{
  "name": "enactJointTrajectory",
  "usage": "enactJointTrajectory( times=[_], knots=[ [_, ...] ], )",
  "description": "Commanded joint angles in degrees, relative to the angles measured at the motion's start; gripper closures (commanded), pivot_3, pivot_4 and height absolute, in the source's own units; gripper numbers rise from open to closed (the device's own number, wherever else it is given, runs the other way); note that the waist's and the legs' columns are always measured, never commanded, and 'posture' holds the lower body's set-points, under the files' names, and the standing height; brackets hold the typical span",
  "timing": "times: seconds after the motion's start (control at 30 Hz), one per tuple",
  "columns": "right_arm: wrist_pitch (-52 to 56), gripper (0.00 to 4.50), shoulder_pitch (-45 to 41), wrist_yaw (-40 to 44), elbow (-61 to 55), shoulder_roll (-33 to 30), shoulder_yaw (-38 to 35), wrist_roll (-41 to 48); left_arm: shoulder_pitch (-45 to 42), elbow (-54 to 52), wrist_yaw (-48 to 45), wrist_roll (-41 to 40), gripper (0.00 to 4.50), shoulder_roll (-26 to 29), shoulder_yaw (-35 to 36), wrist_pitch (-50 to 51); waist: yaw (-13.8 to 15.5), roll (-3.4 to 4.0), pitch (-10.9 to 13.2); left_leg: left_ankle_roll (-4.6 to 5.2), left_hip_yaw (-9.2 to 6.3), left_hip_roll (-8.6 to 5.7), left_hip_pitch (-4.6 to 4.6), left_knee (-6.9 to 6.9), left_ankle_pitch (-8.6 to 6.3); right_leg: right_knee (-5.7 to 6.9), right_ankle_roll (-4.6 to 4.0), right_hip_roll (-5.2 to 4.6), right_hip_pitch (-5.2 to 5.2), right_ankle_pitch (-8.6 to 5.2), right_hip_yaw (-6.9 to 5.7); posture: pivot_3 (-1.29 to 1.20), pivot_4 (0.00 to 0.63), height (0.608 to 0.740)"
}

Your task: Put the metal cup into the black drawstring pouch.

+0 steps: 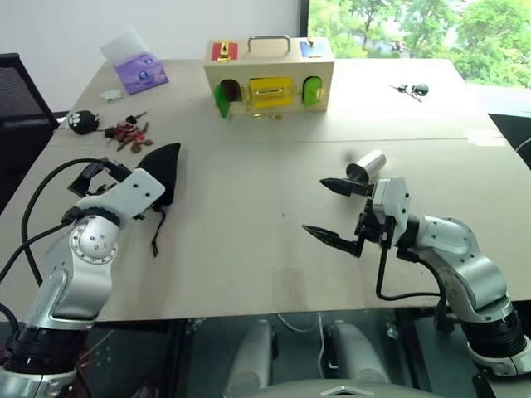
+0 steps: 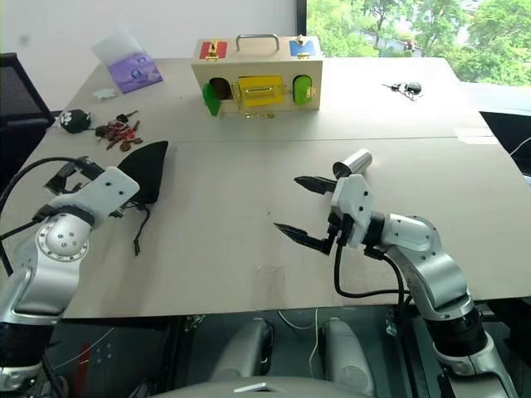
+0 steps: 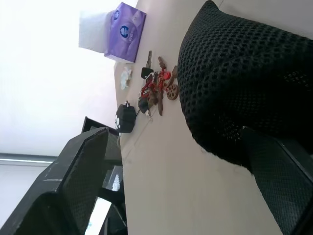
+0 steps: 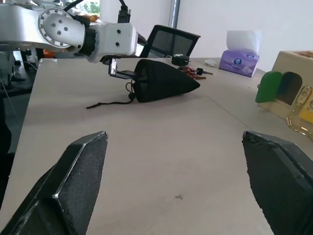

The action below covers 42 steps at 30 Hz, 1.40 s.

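Note:
The metal cup [image 1: 367,166] lies on its side on the table, a small shiny tumbler with its dark mouth turned toward me. My right gripper [image 1: 330,211] hovers just in front of it, pointing left, open and holding nothing. The black drawstring pouch [image 1: 162,172] lies flat at the left, tapering to a point at its far end, its cord [image 1: 156,236] trailing toward me. My left gripper [image 3: 173,142] is at the pouch's mouth end, open. One of its fingers [image 3: 279,171] is right against the fabric and the other stands well clear.
A wooden latch box [image 1: 270,79] with a handle stands at the back centre. A purple tissue pack [image 1: 141,73], a small black round thing [image 1: 83,122] and a bunch of keys [image 1: 129,133] lie back left. More keys [image 1: 412,89] lie back right. A black chair [image 1: 21,108] stands at the left.

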Motion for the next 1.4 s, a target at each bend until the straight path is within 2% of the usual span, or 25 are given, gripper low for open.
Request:
enactJointTrajectory(
  times=[0.03, 0.07, 0.1, 0.13, 0.2, 0.23, 0.4, 0.6, 0.7, 0.8, 0.97, 1.2, 1.4],
  knots=[
    [-1.40, 0.00, -0.03, -0.62, -2.46, 0.06, -0.75, 0.11, -2.39, 0.41, -1.66, 0.94, 1.77, 0.72, -0.56, -2.92, -0.03, 0.00, 0.00, 0.00, 0.01, 0.00, 0.00, 0.00, 0.00, 0.00, 0.00, 0.00, 0.00, 0.00, 0.01, 0.00, 0.150, 0.740],
    [-1.49, 0.00, -0.07, -0.75, -2.36, 0.09, -0.74, -0.05, -2.83, 0.72, -2.17, 0.69, 2.23, 0.70, -0.53, -3.43, -0.06, 0.00, 0.00, 0.00, 0.01, 0.00, -0.01, 0.00, 0.00, 0.00, 0.00, 0.00, 0.00, 0.00, 0.01, 0.00, 0.150, 0.740],
    [-1.54, 0.00, -0.10, -0.83, -2.29, 0.10, -0.72, -0.16, -3.10, 0.97, -2.54, 0.56, 2.88, 0.67, -0.48, -3.94, -0.09, 0.00, 0.00, 0.00, 0.01, 0.01, -0.01, 0.00, 0.00, 0.00, 0.00, 0.00, 0.00, 0.01, 0.01, 0.00, 0.150, 0.740],
    [-1.59, 0.00, -0.17, -0.90, -2.17, 0.10, -0.66, -0.33, -3.38, 1.20, -2.98, 0.52, 3.07, 0.67, -0.44, -4.16, -0.10, 0.00, 0.00, 0.00, 0.00, 0.01, -0.01, 0.00, 0.00, 0.01, 0.00, 0.00, 0.00, 0.01, 0.01, 0.00, 0.150, 0.740],
    [-1.93, 0.00, -0.33, -1.72, -1.79, 0.30, -0.44, -1.44, -4.57, 0.89, -6.26, -2.28, 4.17, -0.36, 0.55, -1.02, -0.07, 0.00, 0.00, 0.00, -0.01, 0.01, 0.00, 0.00, 0.00, 0.02, 0.00, 0.00, 0.00, 0.01, 0.00, 0.00, 0.150, 0.740],
    [-2.16, 0.00, -0.52, -2.44, -1.54, 0.44, -0.34, -2.33, -5.66, -0.52, -9.18, -5.71, 4.47, -1.75, 1.61, 2.93, -0.07, 0.00, 0.00, 0.00, -0.01, 0.00, 0.00, 0.00, 0.00, 0.03, 0.00, 0.00, 0.00, 0.01, -0.01, 0.00, 0.150, 0.740],
    [-1.97, 0.00, -1.81, -6.87, -1.09, 0.47, -0.81, -7.08, -12.73, -10.11, -20.59, -22.56, 4.47, -7.46, 5.58, 28.80, 0.01, -0.05, 0.02, 0.00, -0.08, -0.03, -0.10, 0.10, 0.00, 0.06, 0.01, 0.04, 0.00, 0.01, -0.08, 0.00, 0.150, 0.740],
    [3.74, 0.00, -3.99, -11.29, -3.34, -2.93, 1.07, -15.30, -18.66, -12.32, -20.20, -30.31, 4.47, -11.92, 6.31, 45.79, -0.32, -0.05, 0.01, -0.01, -0.11, -0.15, -0.05, 0.13, 0.01, 0.11, 0.02, 0.06, 0.02, 0.01, -0.08, 0.00, 0.150, 0.740],
    [3.79, 0.00, -4.58, -11.15, -2.42, -3.33, 1.44, -16.56, -22.26, -11.30, -17.97, -33.00, 4.47, -17.49, 6.41, 52.13, -0.33, -0.05, 0.01, -0.01, -0.12, -0.14, -0.05, 0.12, 0.01, 0.14, 0.02, 0.08, 0.01, 0.01, -0.07, 0.00, 0.150, 0.740],
    [3.03, 0.00, -4.96, -12.15, -1.46, -3.41, 1.23, -18.64, -24.79, -9.88, -15.94, -34.20, 4.47, -21.12, 6.55, 55.27, -0.12, -0.07, 0.01, -0.01, -0.15, -0.17, -0.08, 0.19, 0.01, 0.12, 0.03, 0.06, 0.03, 0.01, -0.08, 0.00, 0.150, 0.740],
    [4.44, 0.00, -5.59, -13.11, -1.65, -3.20, 1.08, -19.87, -25.48, -8.54, -13.69, -35.40, 4.47, -23.16, 6.70, 55.39, -0.30, -0.07, 0.01, -0.02, -0.14, -0.16, -0.04, 0.18, 0.01, 0.13, 0.02, 0.05, 0.03, 0.02, -0.02, 0.00, 0.150, 0.740],
    [7.93, 0.00, -6.49, -14.78, -2.35, -3.29, 1.56, -22.64, -26.05, -7.94, -12.19, -38.42, 4.47, -24.53, 11.37, 56.46, -0.12, -0.07, 0.01, -0.02, -0.16, -0.16, -0.06, 0.18, 0.01, 0.12, 0.01, 0.01, 0.03, 0.02, -0.03, 0.00, 0.150, 0.740],
    [13.93, 0.00, -9.24, -17.57, -0.22, -3.96, 3.64, -29.29, -26.60, -7.50, -10.70, -40.27, 4.47, -25.13, 13.17, 57.89, -0.07, -0.07, 0.01, -0.06, -0.15, -0.17, -0.05, 0.18, 0.03, 0.12, 0.01, 0.02, 0.03, 0.02, -0.04, 0.00, 0.150, 0.740]
  ],
)
